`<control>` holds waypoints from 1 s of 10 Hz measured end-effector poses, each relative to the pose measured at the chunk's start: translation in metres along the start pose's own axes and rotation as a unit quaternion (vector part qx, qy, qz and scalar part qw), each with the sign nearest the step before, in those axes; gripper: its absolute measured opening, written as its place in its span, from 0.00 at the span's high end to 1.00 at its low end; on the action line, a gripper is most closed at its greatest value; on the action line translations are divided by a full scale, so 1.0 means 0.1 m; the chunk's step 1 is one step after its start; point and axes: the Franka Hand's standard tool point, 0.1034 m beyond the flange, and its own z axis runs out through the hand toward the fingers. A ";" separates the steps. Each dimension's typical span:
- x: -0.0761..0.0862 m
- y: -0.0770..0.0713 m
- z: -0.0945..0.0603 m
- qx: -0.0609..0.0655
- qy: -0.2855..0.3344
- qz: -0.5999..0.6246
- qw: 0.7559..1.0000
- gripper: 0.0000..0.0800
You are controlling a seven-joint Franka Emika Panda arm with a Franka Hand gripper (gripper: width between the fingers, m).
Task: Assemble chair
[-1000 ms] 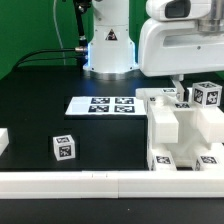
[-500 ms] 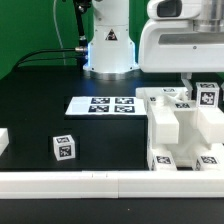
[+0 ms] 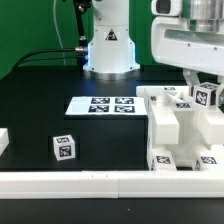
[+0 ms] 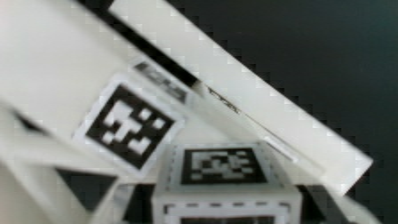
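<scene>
The exterior view gives the whole layout: chair pieces (image 3: pixel 180 132) bunched at the exterior view's right against the border rail (image 3: pixel 80 183), the marker board (image 3: pixel 102 104) just beside them, and one loose block (image 3: pixel 63 148) well apart on the table (image 3: pixel 35 100). The gripper (image 3: pixel 203 80) has closed on the top block (image 3: pixel 207 97). The wrist view is a blurry close-up of white slabs and the tagged block held between the fingers. The wrist view shows the fingertips on both sides of the block.
</scene>
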 end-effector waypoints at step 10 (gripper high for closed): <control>-0.01 0.01 0.01 0.001 -0.005 0.151 0.989 0.37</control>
